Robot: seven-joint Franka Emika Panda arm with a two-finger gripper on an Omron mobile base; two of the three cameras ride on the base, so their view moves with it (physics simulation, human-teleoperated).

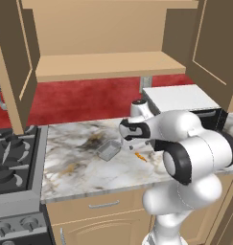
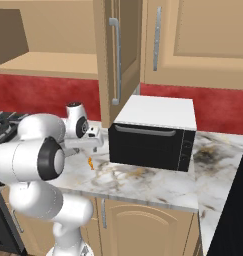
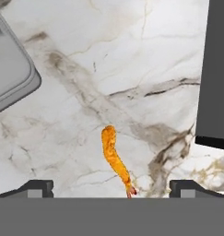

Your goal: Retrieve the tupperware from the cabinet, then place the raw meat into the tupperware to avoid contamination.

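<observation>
gripper point(image 3: 111, 186) spread above raw meat point(image 3: 115, 159) | meat lies on marble desk point(image 1: 79, 158), tupperware point(image 1: 108, 150) near it | cabinet point(image 1: 103, 64) doors open, red wall behind point(image 1: 89, 100), stove point(image 1: 12, 153) left

Raw meat point(image 3: 115, 159) lying on the marble counter point(image 3: 132, 60), between the wide-apart fingertips point(image 3: 37, 186). Tupperware point(image 3: 12, 78) corner at upper left, apart. Dark appliance point(image 3: 217, 73) at right.

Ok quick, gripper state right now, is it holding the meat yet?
Gripper: open, holding nothing; it hangs over the raw meat on the counter, one fingertip on each side.
</observation>
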